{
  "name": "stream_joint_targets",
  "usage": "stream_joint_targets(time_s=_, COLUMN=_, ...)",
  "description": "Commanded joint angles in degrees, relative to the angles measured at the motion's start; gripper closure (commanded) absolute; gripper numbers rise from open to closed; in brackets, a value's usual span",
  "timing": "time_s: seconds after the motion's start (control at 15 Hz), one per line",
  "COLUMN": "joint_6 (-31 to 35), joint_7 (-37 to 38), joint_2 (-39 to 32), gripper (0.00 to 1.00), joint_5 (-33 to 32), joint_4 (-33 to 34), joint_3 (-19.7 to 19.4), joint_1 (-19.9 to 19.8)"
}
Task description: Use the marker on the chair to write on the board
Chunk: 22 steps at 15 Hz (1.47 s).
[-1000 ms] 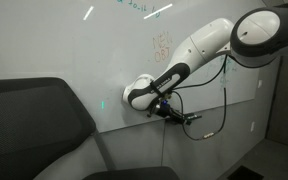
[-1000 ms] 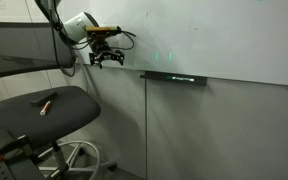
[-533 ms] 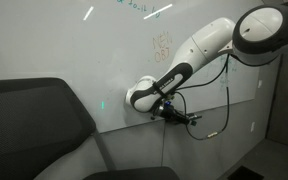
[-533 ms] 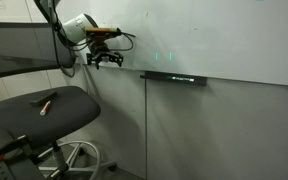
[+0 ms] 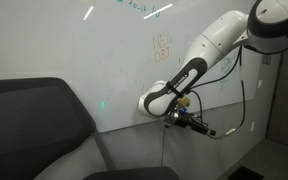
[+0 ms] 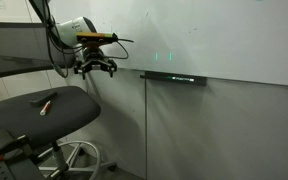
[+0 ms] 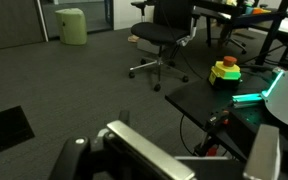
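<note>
The dark chair stands below the board; its backrest fills the lower left of an exterior view. An orange marker lies on the seat. The glossy white board carries faint orange and green scribbles in one exterior view. My gripper hangs close to the board, above and to the right of the marker, well apart from it. It is open and empty in both exterior views. In the wrist view its fingers stand wide apart with floor and a black table's edge between them.
A dark ledge runs along the board's lower edge. The chair's wheeled base stands on the floor. The wrist view shows another office chair, a black table with a red and yellow button, and a green bin.
My arm has swung along the board and slightly down, bringing the gripper closer to above the chair seat. The marker has not moved.
</note>
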<state>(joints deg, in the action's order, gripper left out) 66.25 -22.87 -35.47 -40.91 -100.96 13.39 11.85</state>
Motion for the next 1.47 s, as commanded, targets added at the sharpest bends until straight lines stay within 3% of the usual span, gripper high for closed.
stream_joint_targets(time_s=0.0, joint_6=6.7, joint_7=10.1, joint_2=10.6, gripper=0.0, joint_5=5.5, joint_4=-14.1, joint_3=0.9, joint_1=-1.9)
stream_joint_targets(time_s=0.33, joint_6=17.2, joint_7=25.0, joint_2=20.7, gripper=0.0, joint_5=9.2, joint_4=-29.8, joint_3=-0.1, joint_1=-0.7)
stream_joint_targets(time_s=0.6, joint_6=19.6, joint_7=35.1, joint_2=25.4, gripper=0.0, joint_5=4.9, joint_4=-37.1, joint_3=0.1, joint_1=1.7)
stream_joint_targets(time_s=1.13, joint_6=11.9, joint_7=43.8, joint_2=32.6, gripper=0.0, joint_5=-4.7, joint_4=-37.5, joint_3=4.2, joint_1=7.5)
stream_joint_targets(time_s=1.4, joint_6=13.3, joint_7=44.5, joint_2=34.4, gripper=0.0, joint_5=-14.5, joint_4=-35.4, joint_3=5.2, joint_1=7.8)
